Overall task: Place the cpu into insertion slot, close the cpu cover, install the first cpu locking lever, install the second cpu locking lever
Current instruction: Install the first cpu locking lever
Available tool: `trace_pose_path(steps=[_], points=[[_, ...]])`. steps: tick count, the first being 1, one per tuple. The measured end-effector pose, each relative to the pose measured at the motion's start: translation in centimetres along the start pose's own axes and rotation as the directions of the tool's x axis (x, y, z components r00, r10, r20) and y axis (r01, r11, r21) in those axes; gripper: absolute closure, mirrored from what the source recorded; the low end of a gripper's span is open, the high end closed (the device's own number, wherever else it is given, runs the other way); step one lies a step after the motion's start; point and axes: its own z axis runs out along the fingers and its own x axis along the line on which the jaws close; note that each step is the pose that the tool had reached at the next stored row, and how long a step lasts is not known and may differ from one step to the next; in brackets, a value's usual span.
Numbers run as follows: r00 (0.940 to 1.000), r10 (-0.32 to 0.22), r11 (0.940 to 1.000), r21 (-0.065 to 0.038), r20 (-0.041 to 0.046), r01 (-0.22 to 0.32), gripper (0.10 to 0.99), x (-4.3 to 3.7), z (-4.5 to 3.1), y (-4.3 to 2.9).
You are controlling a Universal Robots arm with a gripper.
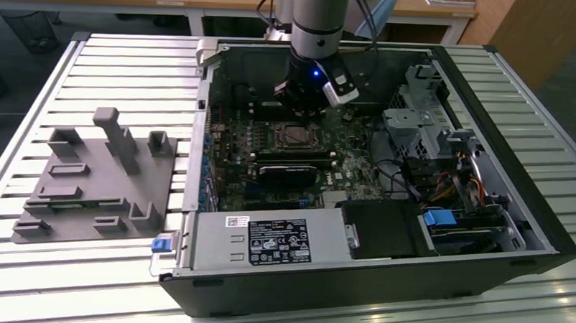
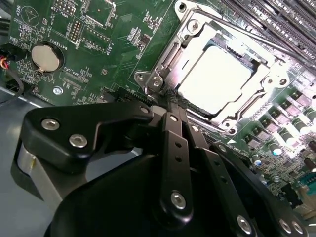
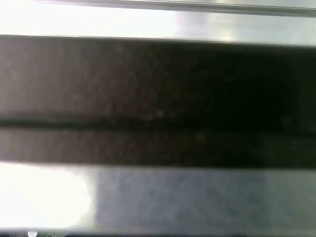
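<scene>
In the second wrist view the cpu (image 2: 215, 81) lies flat in the insertion slot (image 2: 232, 123), its pale top showing through the window of the silver cpu cover (image 2: 190, 37), which lies down over it. My gripper (image 2: 170, 98) is shut, and its black fingers (image 2: 174, 148) meet at the corner of the cover frame. I cannot tell whether a thin lever is pinched between them. In the exterior view the gripper (image 1: 304, 108) hangs inside the open computer case, just behind the slot (image 1: 294, 136).
Long black memory slots (image 2: 276, 19) run beside the socket, and a coin battery (image 2: 47, 57) sits on the green board. The case walls (image 1: 206, 94), a drive cage (image 1: 423, 127) and a silver power supply (image 1: 266, 243) hem in the board. A grey fixture (image 1: 95, 176) lies at the exterior view's left.
</scene>
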Motion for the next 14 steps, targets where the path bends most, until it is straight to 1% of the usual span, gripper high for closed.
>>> trace_pose_path(steps=[6,9,14], points=[[1.0,0.0,1.0,-0.001,0.0002,0.0,0.98,0.0,0.29,0.22],[1.0,0.0,1.0,-0.008,0.0003,0.0,0.98,0.01,0.26,0.22],[1.0,0.001,0.9996,-0.029,0.0013,-0.001,0.98,-0.02,0.22,0.28]])
